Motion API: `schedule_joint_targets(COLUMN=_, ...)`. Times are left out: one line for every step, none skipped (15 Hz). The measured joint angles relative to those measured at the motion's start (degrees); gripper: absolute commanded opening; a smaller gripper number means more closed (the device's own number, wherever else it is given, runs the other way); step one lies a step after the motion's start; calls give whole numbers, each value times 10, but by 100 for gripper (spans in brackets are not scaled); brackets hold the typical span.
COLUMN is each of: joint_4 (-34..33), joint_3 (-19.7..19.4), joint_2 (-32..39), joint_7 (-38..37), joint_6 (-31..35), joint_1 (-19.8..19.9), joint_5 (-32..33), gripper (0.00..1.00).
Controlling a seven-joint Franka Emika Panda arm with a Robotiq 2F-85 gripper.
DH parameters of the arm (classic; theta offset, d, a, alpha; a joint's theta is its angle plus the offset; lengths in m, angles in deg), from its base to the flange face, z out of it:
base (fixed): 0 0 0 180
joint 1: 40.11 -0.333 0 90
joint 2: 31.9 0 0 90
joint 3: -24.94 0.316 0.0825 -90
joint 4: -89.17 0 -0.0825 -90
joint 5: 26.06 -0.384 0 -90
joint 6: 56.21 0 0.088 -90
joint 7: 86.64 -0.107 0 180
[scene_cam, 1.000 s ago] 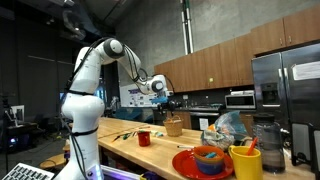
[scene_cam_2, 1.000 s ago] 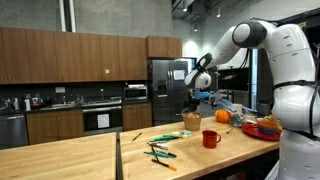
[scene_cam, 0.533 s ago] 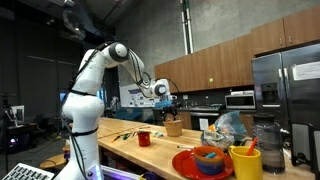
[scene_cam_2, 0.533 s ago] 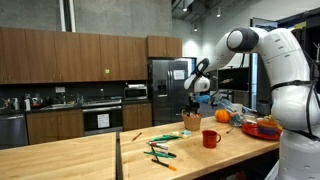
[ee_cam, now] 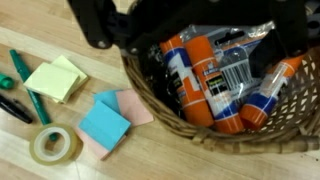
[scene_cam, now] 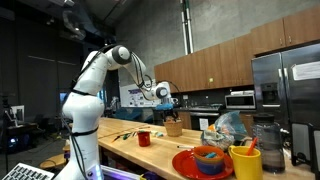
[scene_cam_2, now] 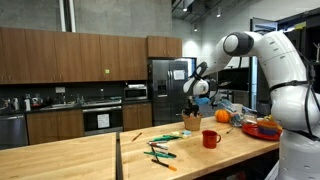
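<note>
My gripper comes in from the top of the wrist view and hangs just above a wicker basket. Its dark fingers stand apart at either side of a clear pack of orange-capped glue sticks that lies in the basket. The jaws hold nothing. In both exterior views the gripper is right over the basket, which stands on the wooden table.
Beside the basket lie blue and pink sticky notes, yellow notes, a tape roll and green markers. A red mug, a small pumpkin, loose markers, a red plate with bowls and a yellow cup also stand on the table.
The arm has bent and brought the gripper a little lower and closer over the basket. Nothing on the table has moved.
</note>
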Motion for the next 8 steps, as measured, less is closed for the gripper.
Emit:
schedule_joint_targets(joint_4=-2, joint_3=0, joint_2=3, joint_7=0, joint_6=0, joint_1=0, joint_5=0, gripper=61)
schedule_joint_targets(joint_4=-3, joint_3=0, joint_2=4, joint_7=-1, joint_6=0, joint_1=0, joint_5=0, gripper=53)
schedule_joint_targets(joint_4=-5, joint_3=0, joint_2=4, joint_7=-1, joint_6=0, joint_1=0, joint_5=0, gripper=45)
schedule_joint_targets(joint_4=-6, joint_3=0, joint_2=4, joint_7=-1, joint_6=0, joint_1=0, joint_5=0, gripper=37)
schedule_joint_targets(joint_4=-7, joint_3=0, joint_2=4, joint_7=-2, joint_6=0, joint_1=0, joint_5=0, gripper=30)
schedule_joint_targets(joint_4=-9, joint_3=0, joint_2=4, joint_7=-3, joint_6=1, joint_1=0, joint_5=0, gripper=23)
schedule_joint_targets(joint_4=-11, joint_3=0, joint_2=4, joint_7=-4, joint_6=3, joint_1=0, joint_5=1, gripper=21)
schedule_joint_targets(joint_4=-11, joint_3=-1, joint_2=4, joint_7=-6, joint_6=4, joint_1=0, joint_5=1, gripper=20)
